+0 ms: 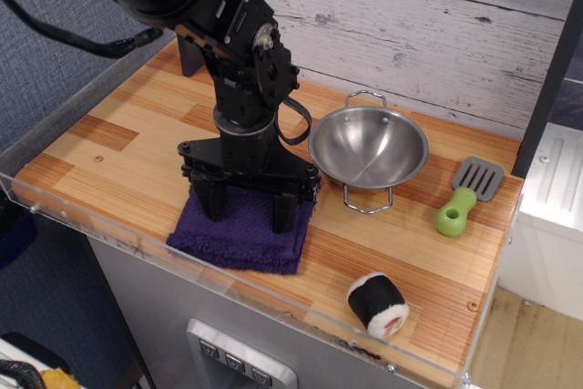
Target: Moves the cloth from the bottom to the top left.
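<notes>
The dark purple folded cloth lies at the front of the wooden table, left of the steel bowl. My black gripper stands straight down over the cloth's middle. Its two fingers are spread wide, and both fingertips press into the cloth, one near its left side and one near its right side. The arm hides the cloth's back edge.
A green-handled grey spatula lies at the right. A sushi-roll toy sits at the front right. A clear acrylic rim runs along the table's front edge. A plank wall rises behind.
</notes>
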`<state>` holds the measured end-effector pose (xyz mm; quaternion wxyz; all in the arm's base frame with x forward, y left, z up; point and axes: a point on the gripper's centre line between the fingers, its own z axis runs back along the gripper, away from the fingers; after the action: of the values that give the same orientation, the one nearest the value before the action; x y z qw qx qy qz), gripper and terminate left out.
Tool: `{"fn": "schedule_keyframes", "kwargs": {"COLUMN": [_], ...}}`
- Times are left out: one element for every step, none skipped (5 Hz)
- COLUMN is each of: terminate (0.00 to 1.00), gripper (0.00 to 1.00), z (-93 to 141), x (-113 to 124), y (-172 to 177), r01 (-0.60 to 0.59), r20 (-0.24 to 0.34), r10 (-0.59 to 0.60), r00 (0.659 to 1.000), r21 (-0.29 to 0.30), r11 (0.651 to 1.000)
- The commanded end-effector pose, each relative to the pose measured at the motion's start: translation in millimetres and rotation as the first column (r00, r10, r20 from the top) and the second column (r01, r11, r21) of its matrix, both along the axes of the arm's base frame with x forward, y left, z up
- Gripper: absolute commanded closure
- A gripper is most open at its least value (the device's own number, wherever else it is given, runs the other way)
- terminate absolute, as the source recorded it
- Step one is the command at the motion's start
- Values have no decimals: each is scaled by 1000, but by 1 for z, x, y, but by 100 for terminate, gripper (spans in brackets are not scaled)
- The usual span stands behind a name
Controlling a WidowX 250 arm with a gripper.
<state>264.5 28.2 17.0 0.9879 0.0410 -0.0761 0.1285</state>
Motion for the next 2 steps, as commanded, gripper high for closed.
{"fn": "schedule_keyframes", "kwargs": {"terminate": [0,0], "gripper": [0,0], "z": [5,5], "x": [6,13], "y": [18,32], "r01": [-42,-65], "r20": [19,21], "r10": [42,65], "r00": [999,998], "r21": [11,17], "r11": [999,998]}}
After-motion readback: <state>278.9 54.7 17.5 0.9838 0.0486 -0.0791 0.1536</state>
